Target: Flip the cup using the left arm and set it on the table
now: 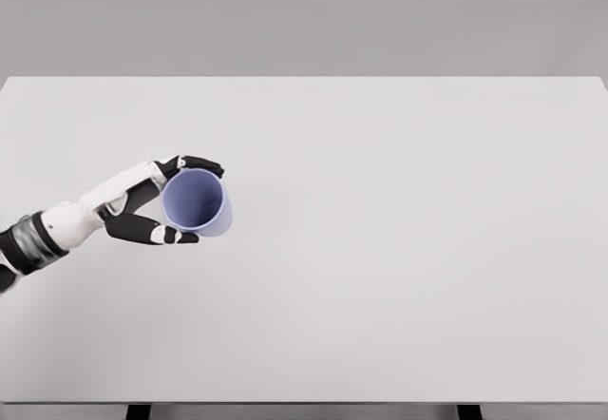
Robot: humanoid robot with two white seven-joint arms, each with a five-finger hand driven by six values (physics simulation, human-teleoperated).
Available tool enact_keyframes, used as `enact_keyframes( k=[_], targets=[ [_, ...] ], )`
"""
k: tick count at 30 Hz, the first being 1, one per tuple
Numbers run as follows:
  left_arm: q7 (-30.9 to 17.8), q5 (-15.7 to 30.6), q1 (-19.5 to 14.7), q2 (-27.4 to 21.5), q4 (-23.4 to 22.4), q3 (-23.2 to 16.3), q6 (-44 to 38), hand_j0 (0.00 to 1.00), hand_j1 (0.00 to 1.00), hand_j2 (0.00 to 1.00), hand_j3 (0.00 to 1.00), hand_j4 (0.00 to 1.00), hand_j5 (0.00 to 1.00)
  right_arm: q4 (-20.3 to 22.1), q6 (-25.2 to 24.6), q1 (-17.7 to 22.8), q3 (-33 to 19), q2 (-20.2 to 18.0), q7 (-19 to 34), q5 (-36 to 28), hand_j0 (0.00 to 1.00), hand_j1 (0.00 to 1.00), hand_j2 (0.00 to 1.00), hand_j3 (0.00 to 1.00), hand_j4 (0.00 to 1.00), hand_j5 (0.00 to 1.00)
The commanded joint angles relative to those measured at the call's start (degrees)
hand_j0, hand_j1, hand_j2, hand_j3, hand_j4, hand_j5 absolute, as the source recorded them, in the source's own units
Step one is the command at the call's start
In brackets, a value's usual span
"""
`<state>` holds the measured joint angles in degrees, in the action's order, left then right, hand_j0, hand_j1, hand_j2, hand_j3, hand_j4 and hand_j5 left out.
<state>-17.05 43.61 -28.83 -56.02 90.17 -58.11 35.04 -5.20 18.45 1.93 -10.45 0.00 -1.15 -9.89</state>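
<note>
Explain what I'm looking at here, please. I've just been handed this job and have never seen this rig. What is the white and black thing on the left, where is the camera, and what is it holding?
This is a simulator's render, seen from a camera on the robot's head, looking down on a white table. The white arm coming in from the picture's left is the robot's left arm, ending in a five-finger left robot hand with black fingers. Its fingers are closed around a light blue cup, near its rim. The cup's open mouth faces the camera, so you see inside it. Whether its base touches the table cannot be told from this view. The right arm is out of view.
</note>
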Motion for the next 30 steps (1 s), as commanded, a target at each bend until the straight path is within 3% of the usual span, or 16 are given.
enact_keyframes(
  k=[1, 21, 30],
  targets=[
    [0.0, 0.6, 0.2, -0.1, 0.7, 0.1, 0.0, 0.84, 0.84, 0.84, 0.84, 0.84, 0.84, 0.0, 0.0, 0.0, 0.0, 0.0, 0.0, 0.0, 1.00, 1.00, 1.00, 1.00, 1.00, 1.00],
    [-0.1, 0.2, 2.0, 1.1, 0.2, 0.0, 0.0, 0.84, 0.84, 0.84, 0.84, 0.84, 0.84, 0.0, 0.0, 0.0, 0.0, 0.0, 0.0, 0.0, 1.00, 1.00, 1.00, 1.00, 1.00, 1.00],
    [-0.2, -0.4, 2.8, 1.5, 0.1, 0.0, 0.0, 0.90, 0.90, 0.90, 0.90, 0.90, 0.90, 0.0, 0.0, 0.0, 0.0, 0.0, 0.0, 0.0, 1.00, 1.00, 1.00, 1.00, 1.00, 1.00]
  ],
)
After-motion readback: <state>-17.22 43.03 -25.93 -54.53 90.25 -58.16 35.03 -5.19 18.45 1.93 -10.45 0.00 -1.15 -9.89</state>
